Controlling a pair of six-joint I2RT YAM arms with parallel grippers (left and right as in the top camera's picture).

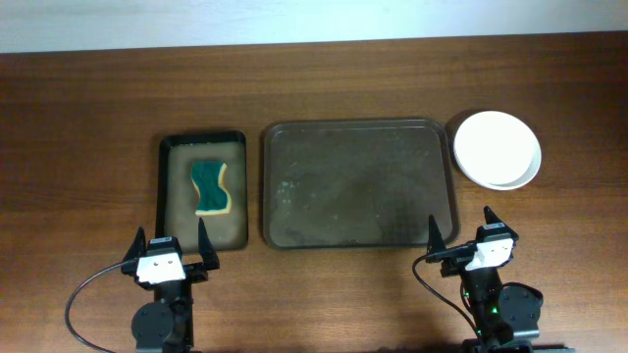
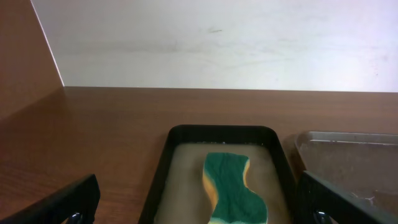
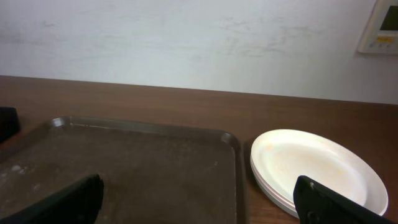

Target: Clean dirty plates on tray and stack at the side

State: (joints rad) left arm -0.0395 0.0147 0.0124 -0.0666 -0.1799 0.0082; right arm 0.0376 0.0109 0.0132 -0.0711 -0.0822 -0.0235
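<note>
The white plates point(image 1: 497, 148) sit stacked on the table just right of the large dark brown tray point(image 1: 356, 183). The tray holds no plates. In the right wrist view the stack point(image 3: 314, 168) lies right of the tray point(image 3: 124, 168). My left gripper point(image 1: 169, 246) is open and empty near the table's front edge, in front of the small black tray. My right gripper point(image 1: 461, 238) is open and empty, in front of the brown tray's near right corner. Both sets of fingers show wide apart in the wrist views point(image 2: 199, 208) point(image 3: 199, 202).
A narrow black tray point(image 1: 202, 191) stands left of the brown tray. A green and yellow sponge point(image 1: 211, 188) lies in it, also seen in the left wrist view point(image 2: 233, 186). A white wall runs behind the table.
</note>
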